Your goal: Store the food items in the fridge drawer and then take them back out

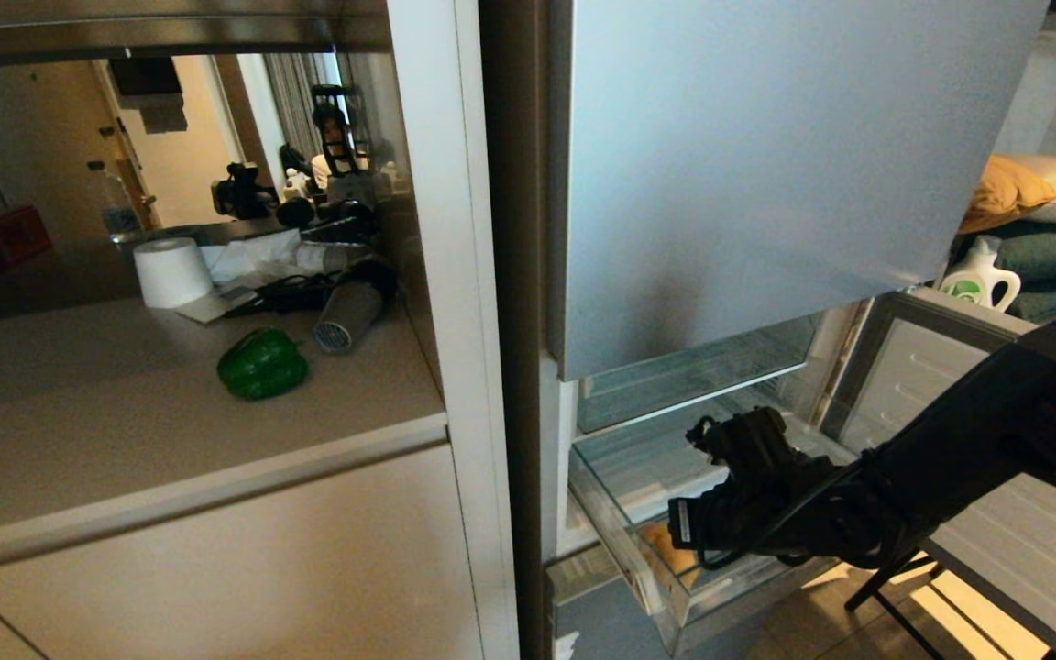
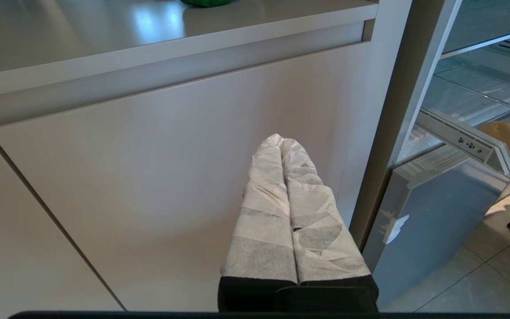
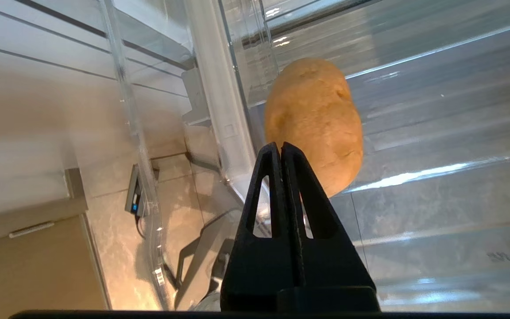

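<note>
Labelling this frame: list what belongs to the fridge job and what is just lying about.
Job: potato in the fridge drawer; green bell pepper on the counter; right gripper, shut, near the potato.
Lying about: paper roll, detergent bottle, pillows.

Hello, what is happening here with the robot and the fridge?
The robot is working at the pulled-out fridge drawer. Its right pincer, shut and empty, is over the drawer, close to the potato that lies inside. The green bell pepper sits on the counter. The left pincer is shut, parked before the cabinet front.
</note>
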Tool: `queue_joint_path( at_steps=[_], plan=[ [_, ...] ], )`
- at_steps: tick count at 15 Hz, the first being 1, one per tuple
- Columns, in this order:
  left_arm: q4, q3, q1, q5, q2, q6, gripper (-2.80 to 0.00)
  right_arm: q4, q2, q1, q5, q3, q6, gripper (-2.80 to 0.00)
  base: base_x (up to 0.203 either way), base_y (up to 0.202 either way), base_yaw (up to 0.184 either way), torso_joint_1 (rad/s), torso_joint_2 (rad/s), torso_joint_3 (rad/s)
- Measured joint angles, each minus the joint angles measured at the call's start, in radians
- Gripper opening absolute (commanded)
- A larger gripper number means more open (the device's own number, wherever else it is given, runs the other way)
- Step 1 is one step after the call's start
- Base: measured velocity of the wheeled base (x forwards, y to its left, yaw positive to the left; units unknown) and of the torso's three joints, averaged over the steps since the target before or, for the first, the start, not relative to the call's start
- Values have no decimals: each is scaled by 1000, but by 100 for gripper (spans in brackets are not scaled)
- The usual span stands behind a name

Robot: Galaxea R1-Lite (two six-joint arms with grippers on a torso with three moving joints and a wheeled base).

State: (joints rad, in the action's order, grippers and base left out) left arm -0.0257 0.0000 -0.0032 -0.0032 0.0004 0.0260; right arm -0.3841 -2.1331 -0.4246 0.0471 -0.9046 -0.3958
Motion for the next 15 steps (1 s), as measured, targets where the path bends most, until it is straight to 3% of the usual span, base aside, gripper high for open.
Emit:
queue_joint_path(
  at_steps=[5,10,15],
  plan=[
    [0,0,0,0,0,0,-280,30,31,7,-7,-10,39,-280,0,0,0,0,0,0],
    [0,0,0,0,0,0,-280,131,-20,19,-25,-67,234,-280,0,0,0,0,0,0],
    [0,0,0,0,0,0,-280,134,-67,20,-22,-116,303,-280,0,0,0,0,0,0]
  ],
)
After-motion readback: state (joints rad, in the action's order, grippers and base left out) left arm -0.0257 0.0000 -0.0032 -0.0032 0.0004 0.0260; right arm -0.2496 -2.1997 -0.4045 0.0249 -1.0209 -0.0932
